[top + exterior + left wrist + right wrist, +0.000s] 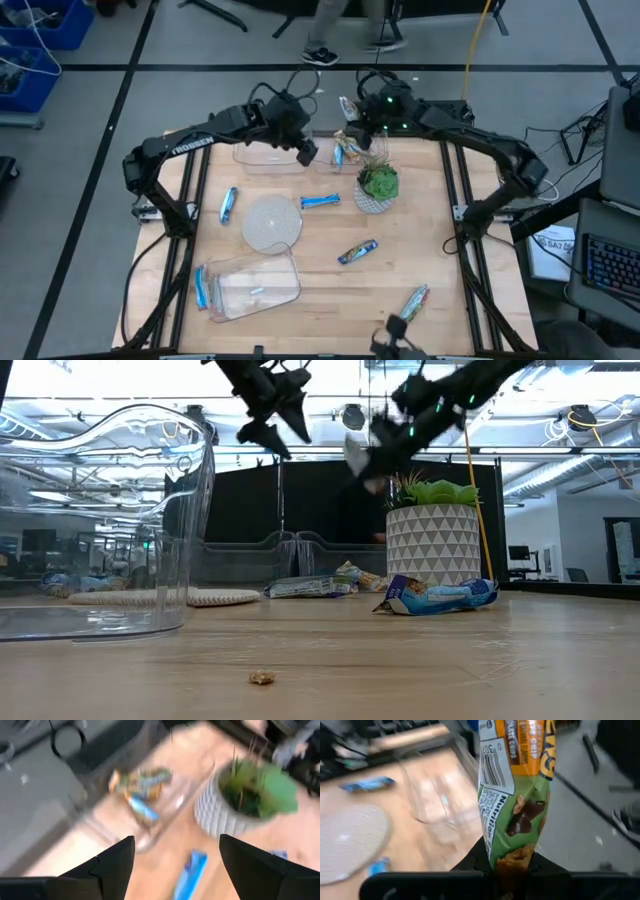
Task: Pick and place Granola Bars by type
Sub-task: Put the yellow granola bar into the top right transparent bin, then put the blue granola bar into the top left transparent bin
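Observation:
My right gripper (pixel 352 120) (pixel 512 866) is raised over the table's far edge, shut on a green and orange granola bar (pixel 517 785) (pixel 347 107). My left gripper (pixel 303 152) (pixel 175 845) hangs open above the far clear tubs, touching nothing. The small far tub (pixel 343 153) (pixel 167 795) holds a few bars (pixel 141 790). Blue bars lie flat on the table (pixel 228 205) (pixel 320 201) (pixel 357 251) (pixel 203 288), and a silver-green one (pixel 415 300) lies near the front edge. My right gripper pinches the green and orange bar by one end (pixel 512 856) between its two fingers. The bar lies along the fingers and sticks out past their tips. It is lifted clear above the far tubs (pixel 355 455).
A potted plant (pixel 377 187) (pixel 432 540) stands right of centre, close under my right arm. A round pale mat (pixel 272 222) lies mid-table. A large clear tub (pixel 255 285) stands upright near the front left. Another clear tub (pixel 268 155) stands at the far edge.

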